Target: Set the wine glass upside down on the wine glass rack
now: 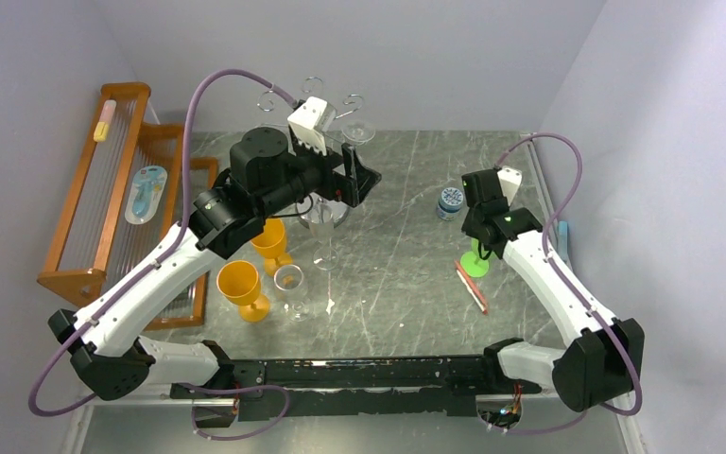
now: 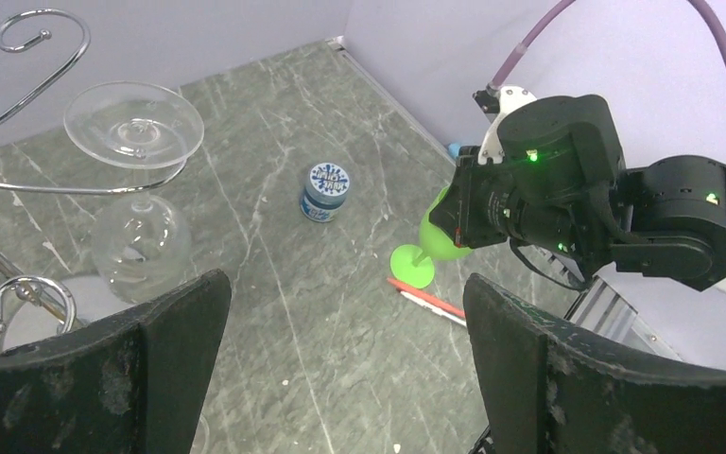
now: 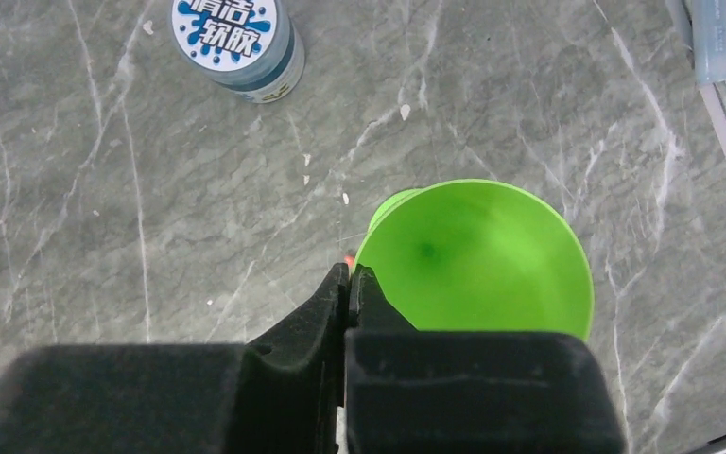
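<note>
Glass: the wine glass (image 2: 140,236) hangs upside down at the upper left of the left wrist view, with its foot resting on a wire arm and its bowl below.
Rack: the wine glass rack (image 2: 28,281) runs along the left edge of the same view, chrome curls above and beside the glass.
Left tool: the left gripper (image 2: 345,293) is spread wide and empty at lower centre, apart from the glass.
Right tool: the right gripper (image 3: 350,284) is pinched shut on the rim of a green cup (image 3: 477,255).
Stage: the glass looks seated, so what remains is the retreat.
Doing it well: draw the left arm straight back from the rack with the jaws kept wide and no sideways sweep toward the bowl. A nudge to the thin wire could rock the glass off.
Nearby: a small jar (image 2: 326,192) stands mid-frame, well apart.
</note>
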Robot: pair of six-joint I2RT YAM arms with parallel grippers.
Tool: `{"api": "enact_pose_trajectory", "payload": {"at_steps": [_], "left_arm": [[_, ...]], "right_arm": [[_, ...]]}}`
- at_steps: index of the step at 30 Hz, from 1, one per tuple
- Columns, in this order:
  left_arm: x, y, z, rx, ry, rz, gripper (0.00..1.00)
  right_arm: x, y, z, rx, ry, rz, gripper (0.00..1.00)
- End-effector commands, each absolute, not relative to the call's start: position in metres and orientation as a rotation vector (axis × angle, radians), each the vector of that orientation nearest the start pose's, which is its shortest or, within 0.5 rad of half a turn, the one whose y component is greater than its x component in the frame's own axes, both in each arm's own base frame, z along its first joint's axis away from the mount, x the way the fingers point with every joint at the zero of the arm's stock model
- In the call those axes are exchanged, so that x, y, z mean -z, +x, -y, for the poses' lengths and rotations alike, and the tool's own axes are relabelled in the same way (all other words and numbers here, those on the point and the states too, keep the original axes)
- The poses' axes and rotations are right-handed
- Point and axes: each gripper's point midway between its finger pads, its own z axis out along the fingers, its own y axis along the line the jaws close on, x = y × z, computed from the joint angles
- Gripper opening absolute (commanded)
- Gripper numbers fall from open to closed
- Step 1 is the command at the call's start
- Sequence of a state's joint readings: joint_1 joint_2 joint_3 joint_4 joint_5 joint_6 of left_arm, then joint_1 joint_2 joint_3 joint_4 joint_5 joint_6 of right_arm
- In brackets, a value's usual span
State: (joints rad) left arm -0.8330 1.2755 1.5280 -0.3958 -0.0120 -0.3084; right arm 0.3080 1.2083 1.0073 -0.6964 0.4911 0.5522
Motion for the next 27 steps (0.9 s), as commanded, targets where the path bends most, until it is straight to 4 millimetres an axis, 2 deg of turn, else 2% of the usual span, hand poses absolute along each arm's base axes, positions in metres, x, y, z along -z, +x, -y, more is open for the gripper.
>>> {"api": "enact_pose_trajectory", "payload": {"at_steps": [1, 5, 8, 13, 17, 23, 27], "left_arm": [[-0.42, 0.266, 0.317, 0.892, 0.44, -1.693, 0.97], [-0.426, 0.269, 0.319, 0.908, 0.407, -1.682, 0.97], [-0.433, 0.273, 0.322, 0.921, 0.381, -1.681, 0.97], [-0.435, 0.28, 0.326, 0.929, 0.315, -1.721, 0.97], [-0.437, 0.286, 0.325, 0.964, 0.185, -1.77, 0.97], [-0.447, 0.288, 0.32, 1.057, 0.014, -1.721, 0.97], [-0.458, 0.293, 0.315, 1.092, -0.067, -1.636, 0.94]], "right_arm": [[-0.171, 0.302, -0.03, 0.164, 0.486, -2.273, 0.0], [-0.2, 0.297, -0.027, 0.143, 0.51, -2.222, 0.0], [-0.233, 0.296, -0.02, 0.146, 0.535, -2.149, 0.0], [-0.302, 0.299, -0.018, 0.066, 0.55, -1.985, 0.0], [-0.359, 0.298, -0.034, -0.122, 0.482, -1.852, 0.0], [-0.46, 0.286, -0.065, -0.48, 0.375, -1.473, 0.0], [-0.509, 0.275, -0.088, -0.697, 0.293, -1.256, 0.0]]}}
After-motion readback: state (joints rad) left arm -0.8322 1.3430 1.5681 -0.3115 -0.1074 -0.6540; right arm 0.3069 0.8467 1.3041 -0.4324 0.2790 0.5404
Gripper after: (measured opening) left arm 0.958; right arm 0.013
